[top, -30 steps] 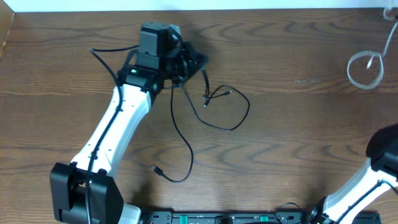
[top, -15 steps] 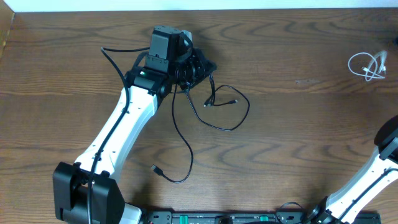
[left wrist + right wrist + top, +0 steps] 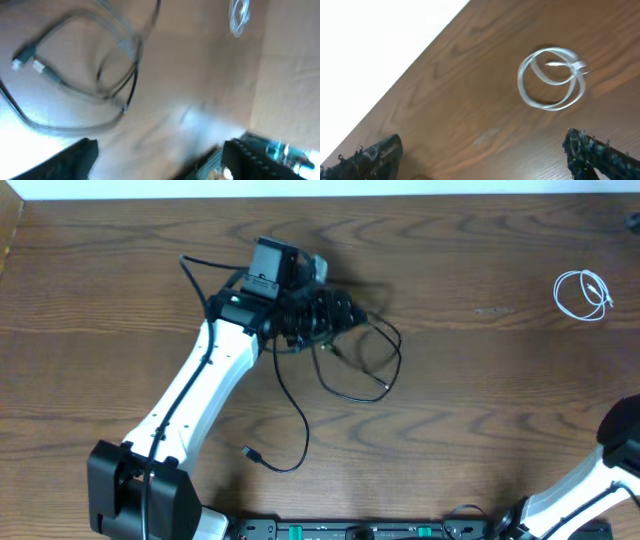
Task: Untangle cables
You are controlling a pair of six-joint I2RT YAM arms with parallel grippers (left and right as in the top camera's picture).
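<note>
Black cables [image 3: 304,423] loop tangled mid-table; the white cable [image 3: 583,292] lies coiled apart at two o'clock. Left gripper [image 3: 160,160] and right gripper [image 3: 485,150] are spread wide.

Wood-grain table [image 3: 480,400], glossy white cable [image 3: 598,288]

Overhead looks straight down on table [image 3: 480,380]; both close wrist views share white cable [image 3: 552,78].

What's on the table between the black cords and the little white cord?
Nothing. Only bare brown tabletop lies between the black cords and the white cord, seen overhead.
</note>
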